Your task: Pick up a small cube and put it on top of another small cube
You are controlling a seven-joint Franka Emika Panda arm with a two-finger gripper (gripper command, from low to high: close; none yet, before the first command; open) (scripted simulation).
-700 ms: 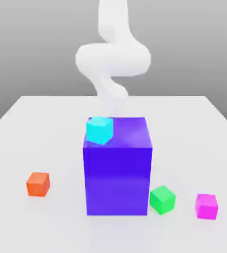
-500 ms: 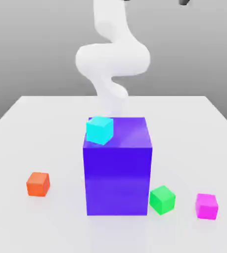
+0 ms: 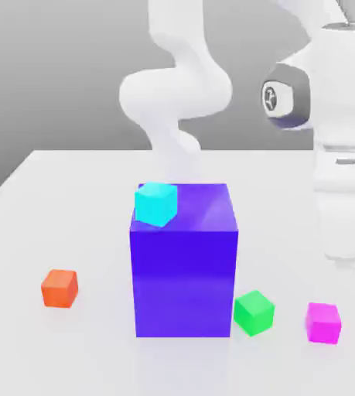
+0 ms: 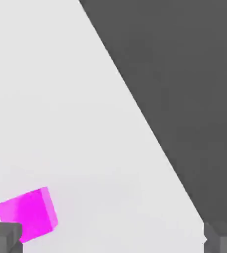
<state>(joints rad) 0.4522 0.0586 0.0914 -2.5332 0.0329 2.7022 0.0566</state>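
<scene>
From your exterior view, the small cube [image 3: 322,322] sat on the table [image 3: 56,193] at between three and four o'clock from the blue-purple block [image 3: 184,259], past the green cube [image 3: 254,312]; the gripper [image 3: 341,259] hung above it. In your hand view, the fingertips [image 4: 4,238] stood wide apart, released, the small cube [image 4: 27,213] just beside one.

White desk [image 3: 72,193] carrying 5 blocks.
A big blue-purple block [image 3: 183,271] stands mid-desk with a cyan cube on top. An orange cube [image 3: 59,288] lies well apart toward the exterior view's left; a green cube [image 3: 254,312] sits just beside the block's lower right corner, with the small cube [image 3: 322,322], magenta, near it further right.
</scene>
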